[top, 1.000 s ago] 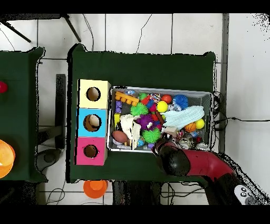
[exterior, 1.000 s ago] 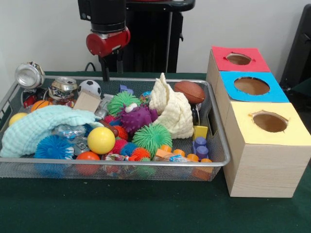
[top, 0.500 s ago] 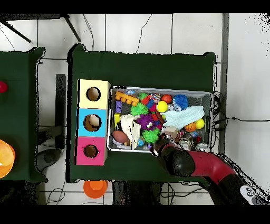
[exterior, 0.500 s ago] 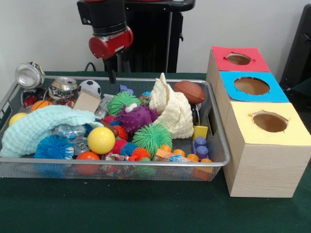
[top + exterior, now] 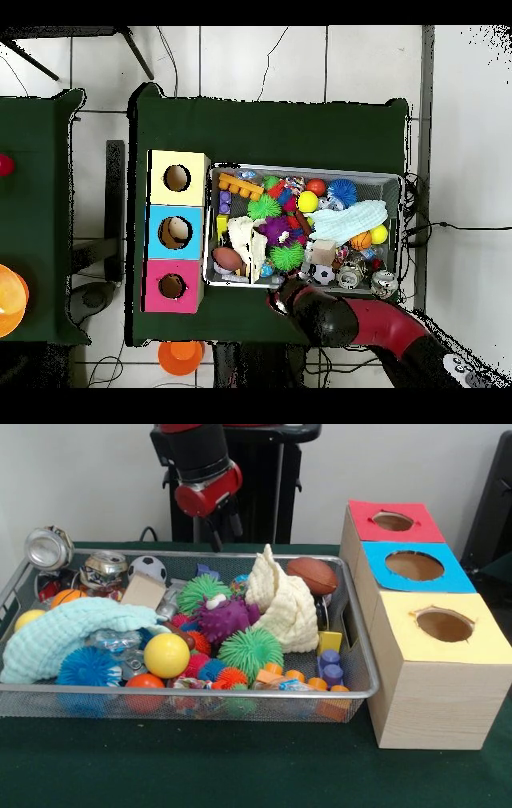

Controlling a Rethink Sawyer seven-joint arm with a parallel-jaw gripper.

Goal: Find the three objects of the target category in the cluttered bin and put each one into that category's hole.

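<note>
1. The counter [image 5: 240, 776], under dark green cloth, carried everything, and stretched out below and in front of the claw.
2. The wire bin [image 5: 356, 664] sat just below and in front of the claw, its low mesh walls keeping the loose clutter together within reach.
3. The row of wooden boxes [image 5: 432, 696] stood to one side of the claw, touching the bin's end, probably to keep transfers short; their red, blue and yellow tops each had a hole.
4. The cream cloth [image 5: 280, 604] was heaped upright below the claw, likely hiding items.
5. The brown football [image 5: 312, 574] lay near that heap; which category was wanted I could not tell.
6. The claw [image 5: 226, 532] hovered above the bin's far rim, holding nothing; it stood wide open.
</note>
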